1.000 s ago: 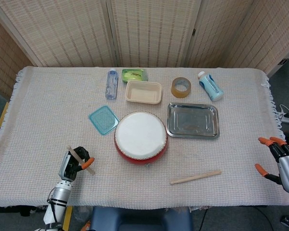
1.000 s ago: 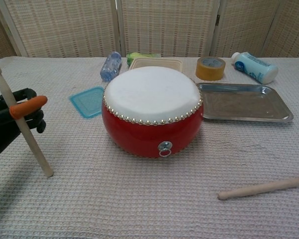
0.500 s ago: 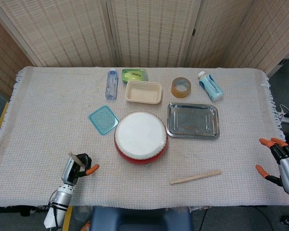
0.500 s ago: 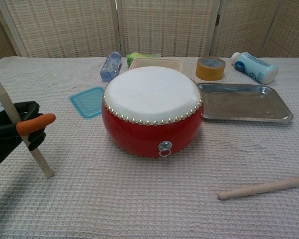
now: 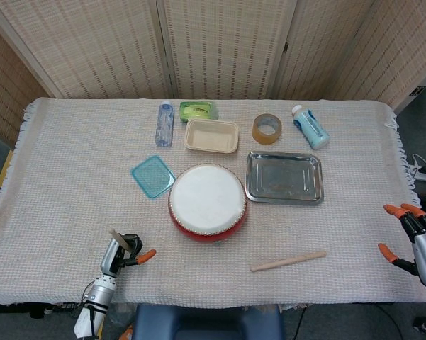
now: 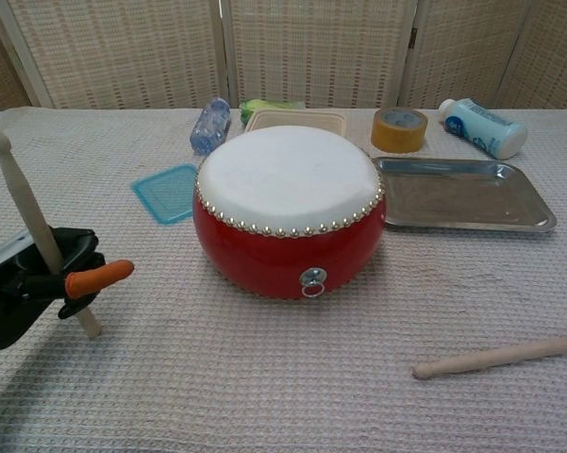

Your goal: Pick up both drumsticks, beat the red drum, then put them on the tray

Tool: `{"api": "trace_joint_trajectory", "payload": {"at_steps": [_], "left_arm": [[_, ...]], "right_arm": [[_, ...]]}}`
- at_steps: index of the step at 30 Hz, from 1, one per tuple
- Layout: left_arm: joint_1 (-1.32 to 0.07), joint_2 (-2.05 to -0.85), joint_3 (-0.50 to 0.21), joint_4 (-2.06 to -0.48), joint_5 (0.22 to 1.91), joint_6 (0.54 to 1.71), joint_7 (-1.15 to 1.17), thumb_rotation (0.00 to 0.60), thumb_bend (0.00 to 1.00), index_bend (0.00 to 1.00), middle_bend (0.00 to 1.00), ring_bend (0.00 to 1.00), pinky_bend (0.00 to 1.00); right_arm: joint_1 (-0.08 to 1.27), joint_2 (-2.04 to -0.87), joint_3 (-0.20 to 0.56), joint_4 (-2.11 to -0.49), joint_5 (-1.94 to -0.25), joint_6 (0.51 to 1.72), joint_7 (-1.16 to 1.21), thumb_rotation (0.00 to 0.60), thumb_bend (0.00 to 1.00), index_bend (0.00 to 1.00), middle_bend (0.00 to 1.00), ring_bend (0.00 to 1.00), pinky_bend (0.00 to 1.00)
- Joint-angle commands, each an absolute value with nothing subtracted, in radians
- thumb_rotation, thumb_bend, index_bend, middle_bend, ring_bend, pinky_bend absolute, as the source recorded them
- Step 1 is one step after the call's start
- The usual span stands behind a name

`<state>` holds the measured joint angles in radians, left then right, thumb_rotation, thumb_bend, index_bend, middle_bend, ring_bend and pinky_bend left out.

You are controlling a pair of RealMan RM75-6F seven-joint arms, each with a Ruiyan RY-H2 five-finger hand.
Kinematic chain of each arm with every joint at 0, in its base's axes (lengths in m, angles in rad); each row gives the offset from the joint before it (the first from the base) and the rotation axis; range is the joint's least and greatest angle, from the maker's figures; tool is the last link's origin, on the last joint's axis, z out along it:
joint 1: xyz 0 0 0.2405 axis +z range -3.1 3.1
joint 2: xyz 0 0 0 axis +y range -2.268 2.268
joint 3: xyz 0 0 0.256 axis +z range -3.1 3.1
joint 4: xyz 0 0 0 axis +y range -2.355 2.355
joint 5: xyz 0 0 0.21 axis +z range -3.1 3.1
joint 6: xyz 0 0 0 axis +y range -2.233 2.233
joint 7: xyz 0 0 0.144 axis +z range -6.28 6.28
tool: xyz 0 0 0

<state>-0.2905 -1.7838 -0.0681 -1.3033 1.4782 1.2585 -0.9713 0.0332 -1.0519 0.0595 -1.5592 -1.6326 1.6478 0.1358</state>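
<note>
Head view: cloth-covered table (image 5: 64, 177) is seen, red drum (image 5: 207, 201) near its middle, steel tray (image 5: 283, 177) just right of it. Behind are lined a beige container (image 5: 212, 135), tape roll (image 5: 266, 128), two bottles (image 5: 164, 123) and a teal lid (image 5: 154, 176). Open cloth is left along the front edge, where the second drumstick (image 5: 288, 260) lies untouched. One drumstick (image 6: 36, 226) is held nearly upright by the left hand (image 6: 38, 283), now shifted rightward toward the drum. The right hand (image 5: 411, 230) is kept spread, empty, past the table's right edge.
</note>
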Motion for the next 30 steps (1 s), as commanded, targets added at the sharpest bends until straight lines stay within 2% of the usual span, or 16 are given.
{"api": "trace_joint_trajectory", "payload": {"at_steps": [1,16,21,23,28,30], "left_arm": [[-0.295,-1.806,-0.064,-1.27,1.486,1.262,-0.954,0.6,0.2,0.89,0.95,0.85,0.92],[-0.303,-1.874,-0.048,-1.147,1.49,1.251,-0.923,0.6,0.24,0.9,0.96,0.85,0.92],[-0.304,-1.903,-0.044,-1.08,1.496,1.258,-0.907,0.6,0.28,0.93,0.99,0.89,0.96],[-0.303,-1.918,-0.044,-1.051,1.501,1.267,-0.902,0.6,0.32,0.95,1.0,0.9,0.99],[-0.301,-1.938,-0.033,-1.001,1.521,1.297,-0.852,0.6,0.57,1.0,1.0,0.99,1.0],[-0.3,-1.939,-0.028,-0.993,1.535,1.314,-0.832,0.6,0.61,1.0,1.0,1.0,1.0]], "right_arm": [[0.034,-1.053,0.059,-1.558,-1.633,1.646,0.136,0.6,0.13,0.22,0.28,0.2,0.37],[0.03,-1.053,0.059,-1.557,-1.631,1.648,0.135,0.6,0.13,0.22,0.28,0.2,0.37],[0.031,-1.053,0.06,-1.559,-1.63,1.647,0.133,0.6,0.13,0.22,0.28,0.2,0.37],[0.03,-1.053,0.059,-1.561,-1.631,1.647,0.133,0.6,0.13,0.22,0.28,0.2,0.37],[0.029,-1.048,0.056,-1.569,-1.631,1.642,0.139,0.6,0.13,0.22,0.28,0.2,0.37],[0.031,-1.045,0.053,-1.574,-1.633,1.637,0.141,0.6,0.13,0.22,0.28,0.2,0.37]]}}
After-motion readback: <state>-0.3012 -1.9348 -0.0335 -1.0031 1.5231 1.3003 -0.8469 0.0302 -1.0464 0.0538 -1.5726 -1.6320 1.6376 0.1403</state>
